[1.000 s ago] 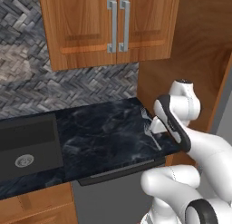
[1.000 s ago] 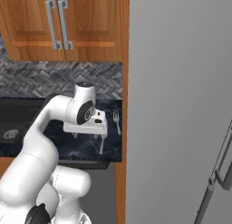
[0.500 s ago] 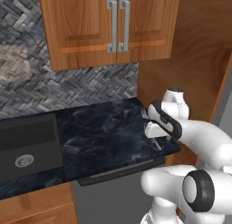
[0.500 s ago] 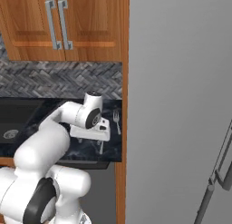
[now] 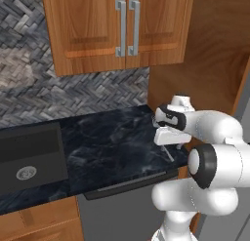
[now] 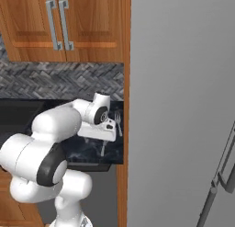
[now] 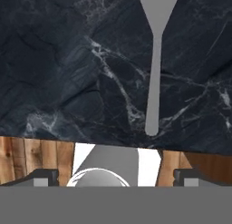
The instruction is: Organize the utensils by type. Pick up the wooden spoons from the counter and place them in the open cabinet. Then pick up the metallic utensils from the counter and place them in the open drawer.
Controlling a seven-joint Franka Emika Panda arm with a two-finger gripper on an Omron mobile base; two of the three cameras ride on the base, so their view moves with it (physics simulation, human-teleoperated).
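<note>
A thin grey metallic utensil (image 7: pixel 154 82) lies on the black marble counter (image 7: pixel 59 73), its handle pointing toward my gripper (image 7: pixel 117 177) and its wider end at the top of the hand view. My gripper (image 5: pixel 166 137) hovers low over the counter's right end, open and holding nothing. The same utensil (image 5: pixel 169 153) pokes out just below the hand. From the right base I see my gripper (image 6: pixel 98 134), a metal fork (image 6: pixel 118 122) beside it and the other utensil (image 6: pixel 102 150) in front. The wooden spoons and the drawer are out of view.
A wall cabinet (image 5: pixel 93 35) with two silver bar handles hangs above the counter, both doors shut. A dark sink (image 5: pixel 29 162) sits at the counter's left. A wooden side panel (image 6: pixel 126 83) and a tall grey fridge (image 6: pixel 183 106) bound the counter on the right.
The arm's elbow has risen, and the hand has shifted slightly along the counter's right end. The jaws stay open and the utensils have not moved.
</note>
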